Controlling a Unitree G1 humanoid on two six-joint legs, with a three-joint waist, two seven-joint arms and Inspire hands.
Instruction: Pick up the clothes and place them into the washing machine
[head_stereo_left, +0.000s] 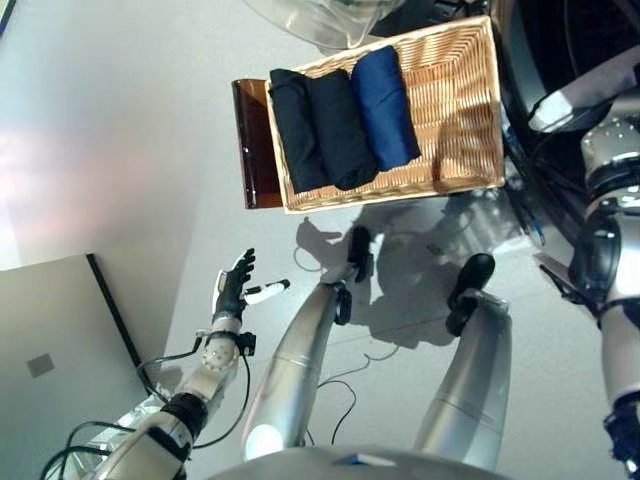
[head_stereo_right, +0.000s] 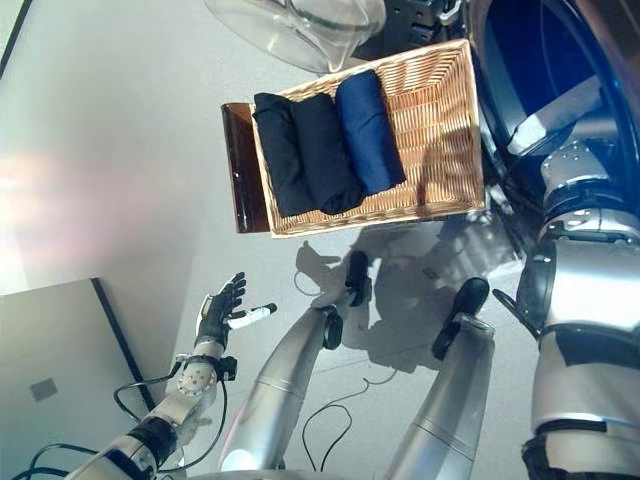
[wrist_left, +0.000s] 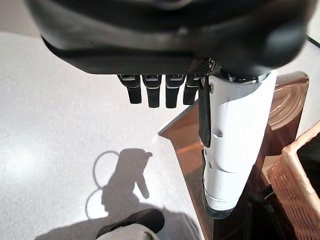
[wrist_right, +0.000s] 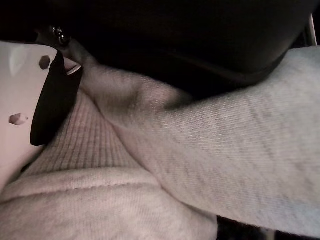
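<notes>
Your left hand (head_stereo_left: 234, 285) hangs released at lower left. Your right hand (wrist_right: 30, 95) grasps a grey garment (wrist_right: 210, 155). 3 folded clothes (head_stereo_left: 340, 115) lie in the basket (head_stereo_left: 465, 110), upper centre.

left hand (head_stereo_left: 233, 288) low, fingers straight; right hand (wrist_right: 30, 95) with thumb against grey cloth (wrist_right: 210, 150)

There are no words, numbers or signs to read here — not on the wicker basket (head_stereo_left: 460, 100), not on the folded clothes (head_stereo_left: 340, 118) inside it, and not on the grey cloth (wrist_right: 210, 160) by the right hand. The grey board (head_stereo_left: 50, 370) has one small square mark — no letters on it.
</notes>
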